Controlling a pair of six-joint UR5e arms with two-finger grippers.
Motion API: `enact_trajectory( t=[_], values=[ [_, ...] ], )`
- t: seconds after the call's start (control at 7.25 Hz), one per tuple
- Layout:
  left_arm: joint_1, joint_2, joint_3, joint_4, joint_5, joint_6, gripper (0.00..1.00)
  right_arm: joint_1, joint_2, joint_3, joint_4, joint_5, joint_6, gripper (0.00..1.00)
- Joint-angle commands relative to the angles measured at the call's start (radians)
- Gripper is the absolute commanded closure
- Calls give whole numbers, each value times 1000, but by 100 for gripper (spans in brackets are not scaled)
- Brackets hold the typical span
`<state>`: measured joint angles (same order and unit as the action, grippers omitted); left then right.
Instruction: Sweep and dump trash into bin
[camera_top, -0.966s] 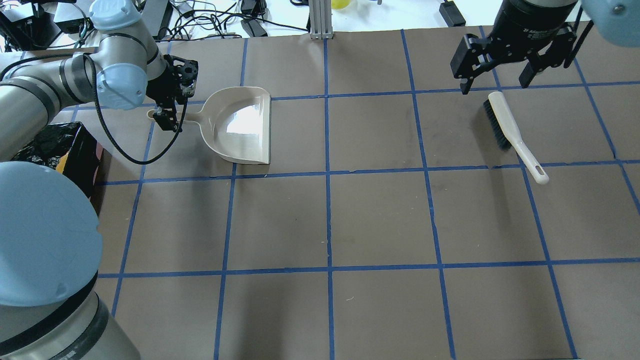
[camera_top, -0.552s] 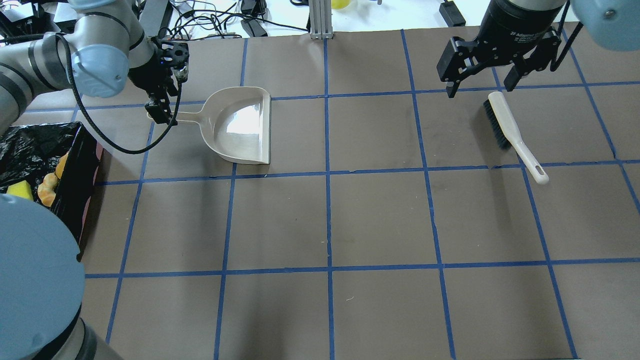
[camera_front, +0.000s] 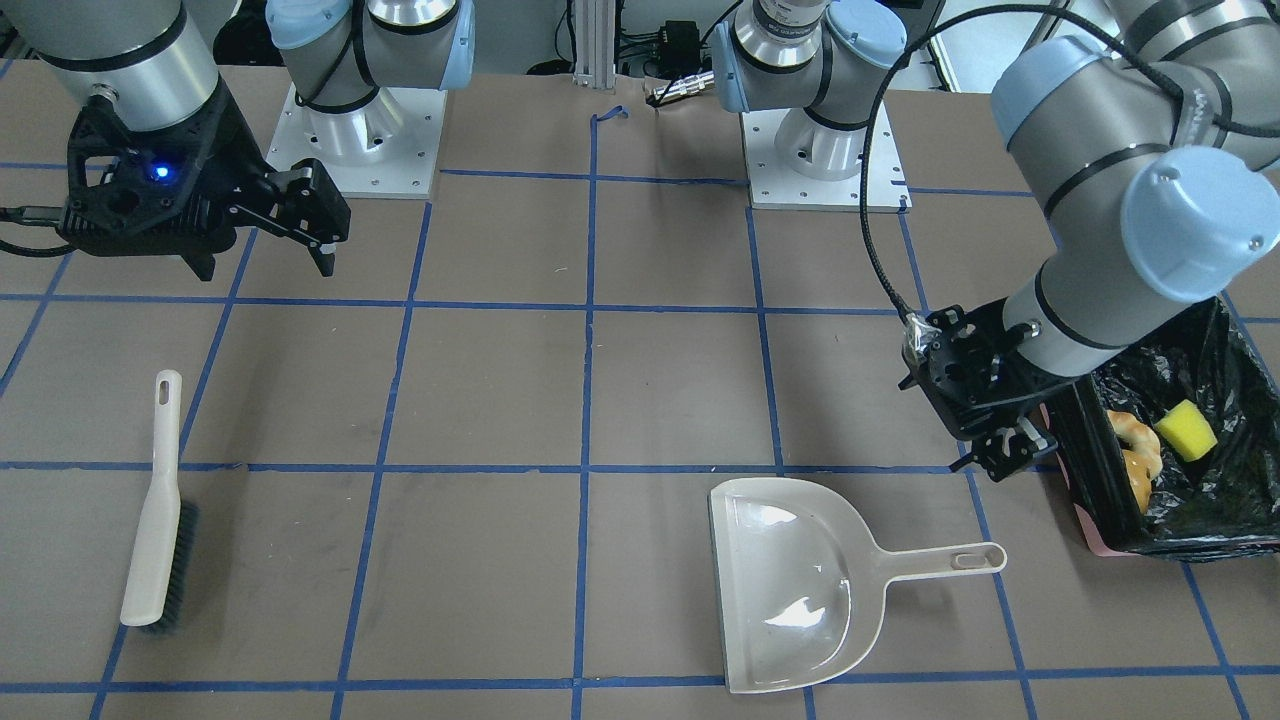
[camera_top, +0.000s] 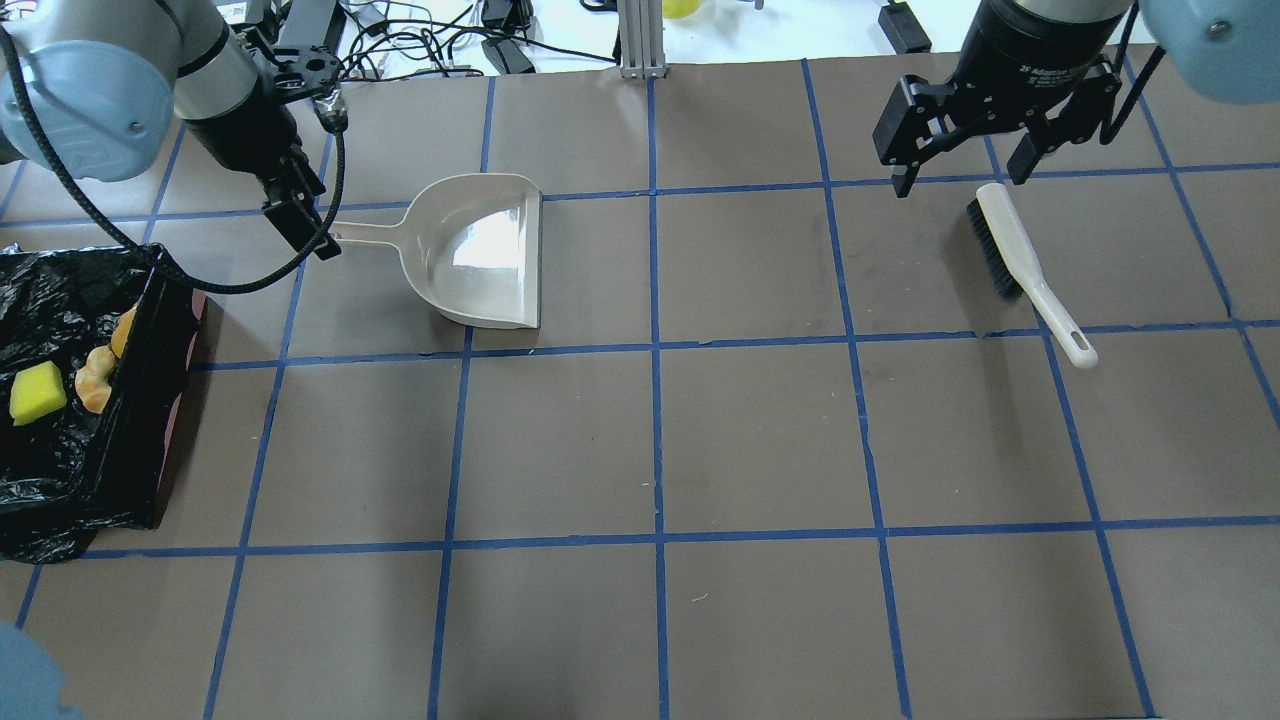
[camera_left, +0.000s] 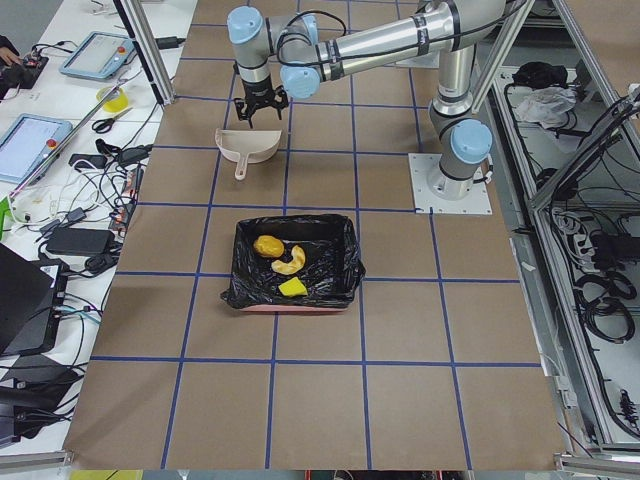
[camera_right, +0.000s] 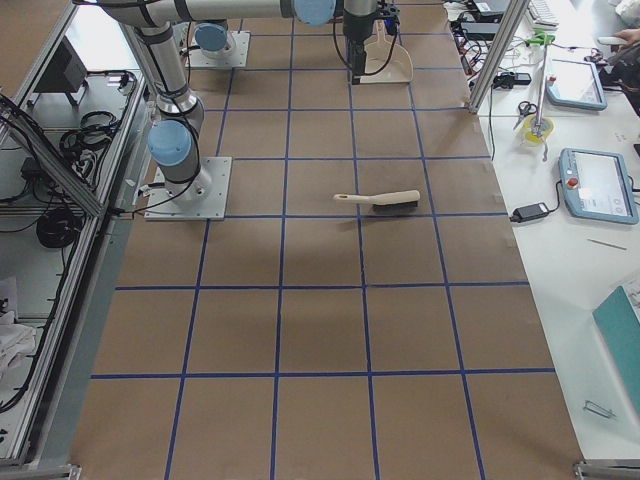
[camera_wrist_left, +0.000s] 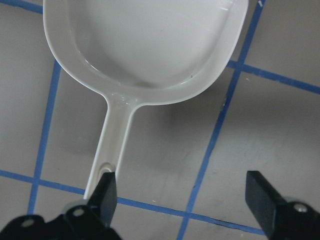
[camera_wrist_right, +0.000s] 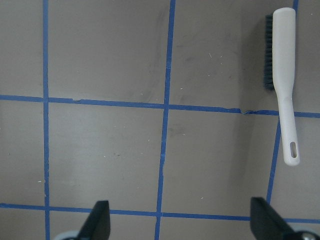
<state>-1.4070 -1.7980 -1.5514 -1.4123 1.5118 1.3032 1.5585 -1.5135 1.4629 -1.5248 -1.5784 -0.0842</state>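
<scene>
The bin (camera_top: 160, 400) is a black-bagged box at the table's left edge. In it lie the yellow sponge wedge (camera_top: 38, 392), the pale crescent (camera_top: 95, 385) and the golden-brown lump (camera_top: 122, 330). All three also show in the exterior left view, in the bin (camera_left: 345, 275). The beige dustpan (camera_top: 480, 250) lies empty on the table. My left gripper (camera_top: 300, 225) is open and empty above the end of its handle, with one finger (camera_wrist_left: 106, 192) over the handle tip. My right gripper (camera_top: 960, 178) is open and empty, just behind the brush (camera_top: 1020, 265).
The brush lies flat at the far right, bristles to the left and handle pointing toward the robot. Cables, boxes and a metal post (camera_top: 637, 40) line the table's far edge. The brown table has a blue tape grid (camera_top: 655, 345).
My left arm has swung back and to the left, uncovering the bin and its trash. My left gripper rose well above the dustpan handle's end. My right gripper shifted slightly left. Dustpan and brush did not move.
</scene>
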Motion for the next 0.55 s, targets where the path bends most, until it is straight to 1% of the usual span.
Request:
enact_trajectory(
  t=[0.0, 0.14, 0.28, 0.41],
  values=[
    [20, 138, -90, -16, -10, -131, 0, 0, 1, 1, 0, -6, 0, 0],
    [46, 173, -104, -40, -10, -192, 0, 0, 1, 1, 0, -8, 0, 0],
    [68, 198, -108, -57, -10, -322, 0, 0, 1, 1, 2, -8, 0, 0],
    [74, 219, -104, -94, -12, -510, 0, 0, 1, 1, 2, -8, 0, 0]
  ],
)
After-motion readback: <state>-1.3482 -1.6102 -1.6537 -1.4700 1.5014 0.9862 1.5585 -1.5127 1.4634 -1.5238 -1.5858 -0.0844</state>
